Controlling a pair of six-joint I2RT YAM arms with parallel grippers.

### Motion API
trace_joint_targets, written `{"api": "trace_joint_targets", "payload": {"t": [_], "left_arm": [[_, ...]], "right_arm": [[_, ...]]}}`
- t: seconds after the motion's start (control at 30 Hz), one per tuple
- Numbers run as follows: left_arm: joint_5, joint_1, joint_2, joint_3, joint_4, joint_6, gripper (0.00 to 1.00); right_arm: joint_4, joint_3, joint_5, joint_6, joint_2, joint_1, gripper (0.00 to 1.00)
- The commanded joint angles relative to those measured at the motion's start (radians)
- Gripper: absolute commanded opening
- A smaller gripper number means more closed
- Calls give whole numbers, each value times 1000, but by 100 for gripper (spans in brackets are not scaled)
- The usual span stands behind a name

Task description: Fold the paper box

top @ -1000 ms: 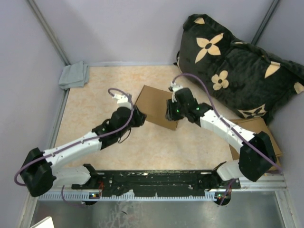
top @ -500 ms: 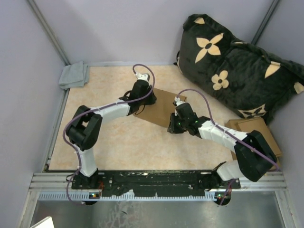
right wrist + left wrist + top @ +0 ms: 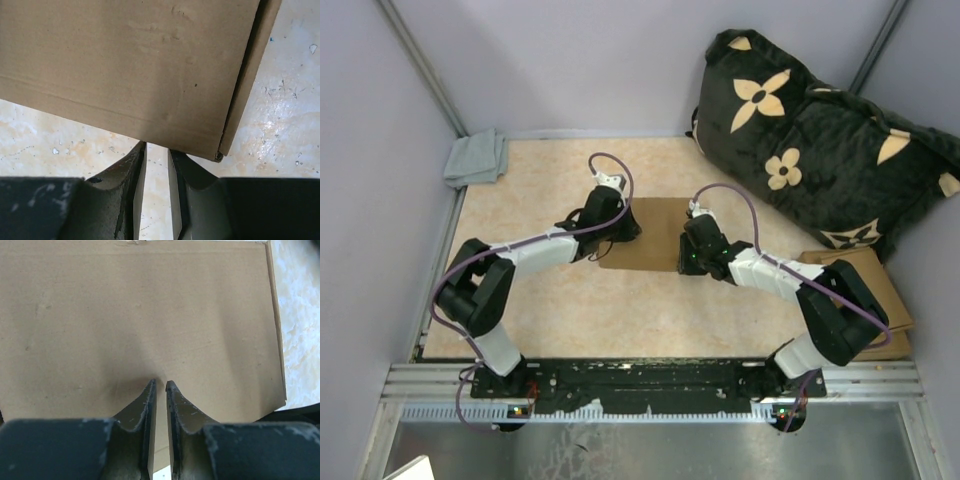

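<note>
the paper box [image 3: 645,235] lay flat on the table [image 3: 530,290], spanning the gap between the two grippers. the left gripper [image 3: 160,384] had its jaws drawn to a narrow slit with nothing between them. its tips rested on the broad panel just ahead, probably to pin the cardboard down. the right gripper [image 3: 156,145], jaws equally narrow and empty, met the box's edge directly ahead, a corner just right of its tips, seemingly bracing it against sliding.
</note>
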Motion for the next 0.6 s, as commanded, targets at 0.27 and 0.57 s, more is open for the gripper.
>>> {"api": "trace_joint_targets", "payload": {"t": [0.27,0.57], "left_arm": [[-34,-4,-146,35,-160,28,44],[-117,-1,-316,24,-298,60,100]], "right_arm": [[-84,56,3,-86,-213,-4,40],[-200,99,77,-154,-383,-4,94]]}}
